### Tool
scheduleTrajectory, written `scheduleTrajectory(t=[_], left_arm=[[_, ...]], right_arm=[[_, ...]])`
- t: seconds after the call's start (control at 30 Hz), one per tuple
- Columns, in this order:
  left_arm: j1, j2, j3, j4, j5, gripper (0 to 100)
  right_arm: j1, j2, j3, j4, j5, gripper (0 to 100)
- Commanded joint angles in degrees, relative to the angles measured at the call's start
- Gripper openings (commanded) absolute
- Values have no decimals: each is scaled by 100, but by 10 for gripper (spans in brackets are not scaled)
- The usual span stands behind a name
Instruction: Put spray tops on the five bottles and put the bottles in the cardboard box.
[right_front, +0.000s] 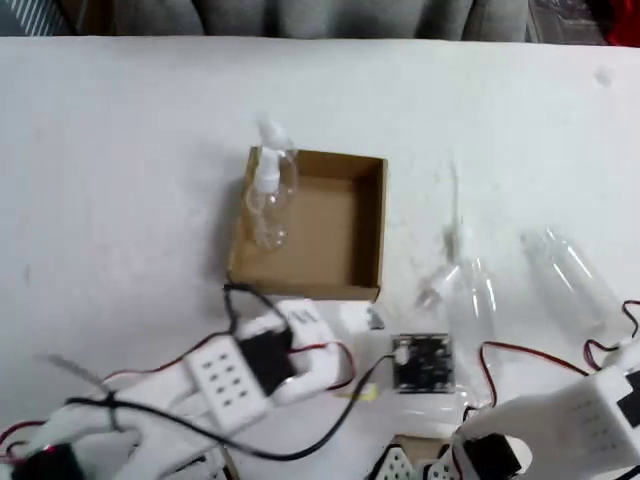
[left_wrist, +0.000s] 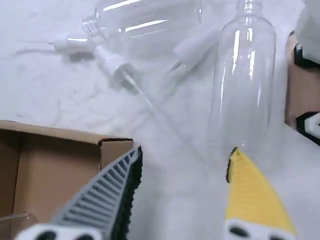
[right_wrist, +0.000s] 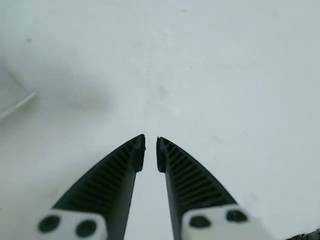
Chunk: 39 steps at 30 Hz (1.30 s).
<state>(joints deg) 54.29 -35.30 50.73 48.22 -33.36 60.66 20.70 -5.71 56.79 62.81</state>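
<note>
A broad white surface (right_front: 130, 150) took up most of what I could see. Two white robot arms sat at its near edge, the left arm (right_front: 225, 375) stretched toward the middle and the right arm (right_front: 590, 410) tucked low at the corner. In the middle stood an open brown cardboard box (right_front: 378, 230). Two clear plastic bottles with white spray tops fitted (right_front: 270, 200) lay inside along a side wall, one top poking over the far rim.

Out on the surface, well apart from the box, lay two more clear plastic bottles without tops, one nearer the box (right_front: 478, 295) and one farther off (right_front: 570, 275). Loose white spray tops with thin tubes (left_wrist: 70, 44) (left_wrist: 114, 64) lay beside them.

The left hand (left_wrist: 185, 152), one finger grey and ribbed and the other yellow, was spread wide with nothing between its fingers, just beside a corner of the box. The right hand (right_wrist: 151, 142), with black ribbed fingers, was clenched almost tip to tip on nothing, over bare surface.
</note>
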Motion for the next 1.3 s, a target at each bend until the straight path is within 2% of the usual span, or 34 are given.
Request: scheduleTrajectory(t=[0.0, 0.23, 0.57, 0.83, 1.07, 1.13, 1.27], left_arm=[[303, 848, -888, -193, 88, 255], [866, 2158, -1767, -193, 88, 256], [585, 3855, -2787, -193, 88, 256], [655, 4708, -3024, -202, 88, 256], [734, 4796, -3015, -167, 79, 251], [760, 4796, -3007, -167, 79, 214], [769, 4787, -3015, -202, 79, 31]], right_arm=[[40, 127, -536, 57, -35, 15], [66, 611, -1037, 57, -26, 15], [145, 716, -1134, 57, 0, 15], [110, 699, -1134, 57, 0, 15], [110, 716, -1134, 57, 0, 15], [127, 716, -1134, 57, 0, 15], [154, 716, -1134, 57, 0, 15]])
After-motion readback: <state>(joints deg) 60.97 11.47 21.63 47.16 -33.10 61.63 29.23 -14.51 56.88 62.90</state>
